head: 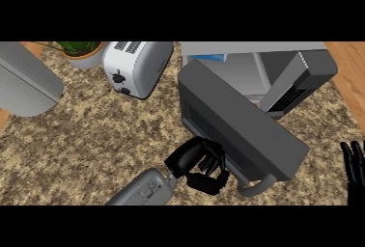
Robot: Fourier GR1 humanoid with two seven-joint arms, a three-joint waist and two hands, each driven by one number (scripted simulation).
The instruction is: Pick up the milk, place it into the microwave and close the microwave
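Observation:
The grey microwave (303,72) stands at the back right with its door (239,128) swung partly out toward me. Inside, at the cavity's top left, a bit of the blue and white milk carton (209,57) shows; the door hides the rest of it. My left hand (191,159) is at the door's outer face near its lower left, fingers curled round toward the thumb below, holding nothing. The door's curved handle (258,186) lies just right of that hand. My right hand (353,166) rests open, fingers up, at the right edge.
A white toaster (135,67) stands at the back, left of the microwave. A potted plant (82,50) is behind it to the left. A large grey rounded object (22,82) fills the far left. The speckled countertop (92,144) spreads across the middle.

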